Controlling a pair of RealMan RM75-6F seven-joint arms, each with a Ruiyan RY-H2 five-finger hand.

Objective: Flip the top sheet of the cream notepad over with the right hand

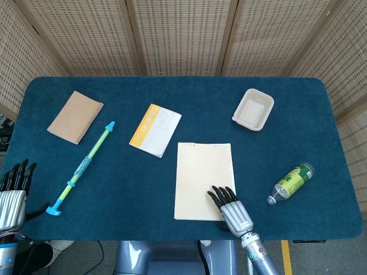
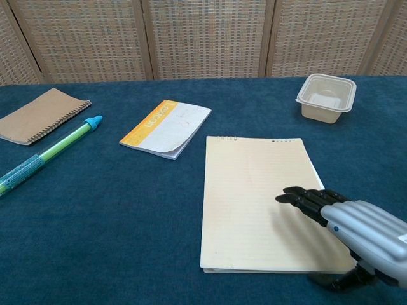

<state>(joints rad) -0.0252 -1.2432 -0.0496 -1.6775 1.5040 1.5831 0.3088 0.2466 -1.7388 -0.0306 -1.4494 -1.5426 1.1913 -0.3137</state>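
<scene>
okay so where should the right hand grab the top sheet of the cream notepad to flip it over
Probably the near right corner of the cream notepad. The binding marks run along the far edge, so the near edge is the free one, and the right hand already hovers at that corner with its thumb below the near edge. Come in from the near side and lift the sheet away toward the far edge.

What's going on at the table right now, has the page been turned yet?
Not yet. The right hand hovers over the near right corner of the cream notepad, fingers extended and holding nothing; whether it touches the paper is unclear. The top sheet lies flat. The left hand sits idle and open at the table's near left edge, away from the pad.
</scene>
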